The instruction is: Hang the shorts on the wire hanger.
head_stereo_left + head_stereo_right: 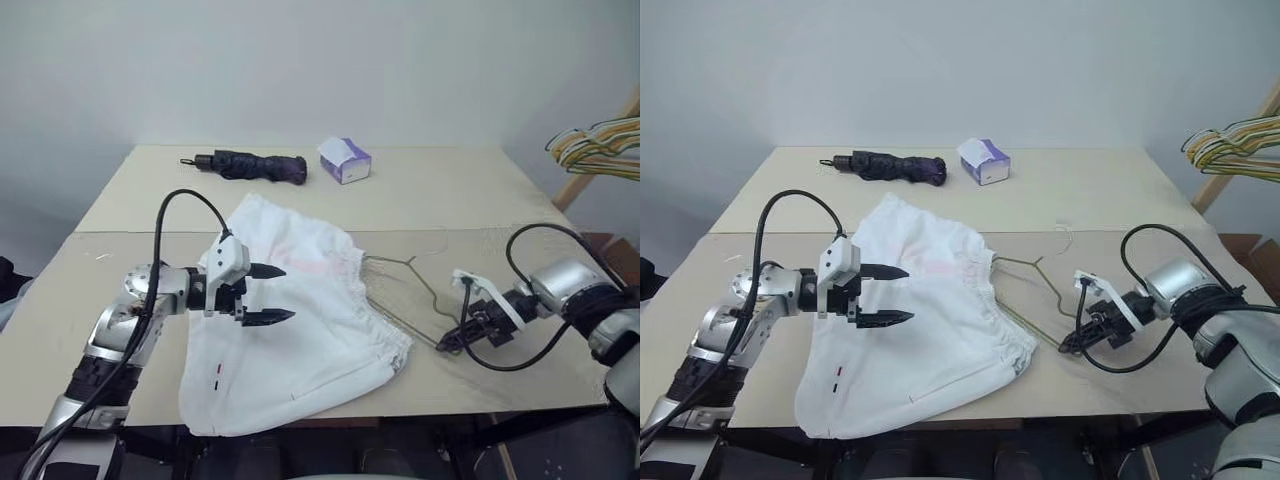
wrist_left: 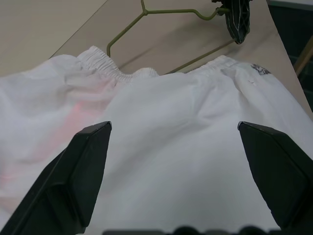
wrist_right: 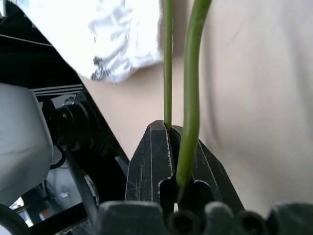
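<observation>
The desk (image 1: 470, 190) carries it all, and spread across its near half are the shorts (image 1: 300, 340), white, lying flat with the gathered waistband toward the right. Poking out from under that waistband is the wire hanger (image 1: 405, 285), its hook pointing away from the robot. The left gripper (image 1: 268, 294) hovers over the middle of the shorts, fingers spread wide, holding nothing. The right gripper (image 1: 448, 343) is clamped tight on the wire hanger's near corner, just beside the waistband. How far the wire runs inside the fabric is hard to tell. To do this well, the right should feed the wire in slowly while the left pins or lifts the waistband so the cloth doesn't bunch up.
</observation>
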Controlling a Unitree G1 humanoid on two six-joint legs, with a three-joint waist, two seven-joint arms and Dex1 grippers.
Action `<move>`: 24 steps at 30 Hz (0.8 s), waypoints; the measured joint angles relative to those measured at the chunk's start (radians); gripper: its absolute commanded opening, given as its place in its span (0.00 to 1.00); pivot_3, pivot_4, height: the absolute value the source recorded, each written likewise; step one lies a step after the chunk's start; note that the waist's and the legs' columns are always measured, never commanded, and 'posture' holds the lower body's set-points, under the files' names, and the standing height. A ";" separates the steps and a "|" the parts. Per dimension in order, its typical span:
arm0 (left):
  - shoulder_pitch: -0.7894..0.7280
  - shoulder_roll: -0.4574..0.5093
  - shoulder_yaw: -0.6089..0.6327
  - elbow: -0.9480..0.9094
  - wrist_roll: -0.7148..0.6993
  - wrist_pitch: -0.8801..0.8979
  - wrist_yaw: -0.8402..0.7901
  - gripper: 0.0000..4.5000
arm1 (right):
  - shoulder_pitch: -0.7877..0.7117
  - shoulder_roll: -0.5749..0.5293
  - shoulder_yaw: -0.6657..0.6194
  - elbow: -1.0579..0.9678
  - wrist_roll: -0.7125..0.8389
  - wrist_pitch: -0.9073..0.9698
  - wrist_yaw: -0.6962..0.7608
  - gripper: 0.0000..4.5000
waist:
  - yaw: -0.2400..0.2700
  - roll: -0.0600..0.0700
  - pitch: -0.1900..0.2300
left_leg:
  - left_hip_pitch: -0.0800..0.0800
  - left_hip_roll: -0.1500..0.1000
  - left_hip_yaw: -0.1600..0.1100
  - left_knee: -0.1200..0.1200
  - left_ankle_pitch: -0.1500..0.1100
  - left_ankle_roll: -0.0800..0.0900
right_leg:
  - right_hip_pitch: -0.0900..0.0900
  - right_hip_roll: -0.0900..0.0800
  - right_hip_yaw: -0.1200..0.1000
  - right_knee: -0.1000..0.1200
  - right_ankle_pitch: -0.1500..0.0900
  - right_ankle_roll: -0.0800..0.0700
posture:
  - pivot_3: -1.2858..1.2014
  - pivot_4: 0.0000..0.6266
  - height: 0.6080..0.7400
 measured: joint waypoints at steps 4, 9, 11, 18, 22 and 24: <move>0.000 -0.008 -0.001 0.001 0.003 -0.005 0.005 1.00 | -0.050 0.010 0.009 0.031 0.054 -0.007 0.001 0.00 | 0.001 0.000 0.000 | 0.001 0.000 0.000 0.000 0.000 0.000 | 0.000 0.000 0.000 0.000 0.000 0.000 | 0.54 0.00 1.00; 0.001 -0.011 -0.005 0.001 0.010 -0.022 0.008 1.00 | -0.069 0.103 0.027 0.150 0.011 -0.009 0.001 0.00 | 0.001 0.000 0.000 | -0.001 -0.001 0.000 0.001 0.000 0.000 | -0.002 0.000 0.000 0.005 0.000 0.000 | 0.55 0.00 1.00; 0.002 -0.011 -0.005 0.001 0.011 -0.022 0.010 1.00 | -0.069 0.132 0.027 0.176 -0.008 -0.022 0.001 0.00 | 0.002 0.000 0.000 | -0.002 -0.001 0.000 0.001 0.000 0.000 | -0.004 0.000 0.001 0.006 0.000 0.000 | 0.55 0.00 1.00; 0.002 -0.012 -0.005 0.001 0.011 -0.025 0.010 1.00 | -0.068 0.209 -0.141 0.299 -0.096 -0.144 0.001 0.00 | 0.004 0.000 0.000 | -0.002 -0.001 0.000 0.001 0.000 0.000 | -0.004 0.000 0.000 0.007 0.000 0.000 | 0.54 0.00 1.00; 0.000 -0.012 -0.005 0.005 0.011 -0.035 0.008 1.00 | -0.032 0.208 -0.351 0.288 -0.173 -0.368 -0.010 0.00 | 0.006 0.000 0.000 | -0.002 -0.001 0.000 0.001 0.000 0.000 | -0.004 0.000 0.000 0.006 0.000 0.000 | 0.54 0.00 1.00; -0.004 -0.010 -0.002 0.007 0.010 -0.040 0.003 1.00 | 0.018 0.207 -0.418 0.242 -0.222 -0.460 -0.030 0.00 | 0.006 0.000 0.000 | -0.002 -0.001 0.001 0.001 0.000 0.000 | -0.004 0.000 0.000 0.007 0.000 0.000 | 0.53 0.00 1.00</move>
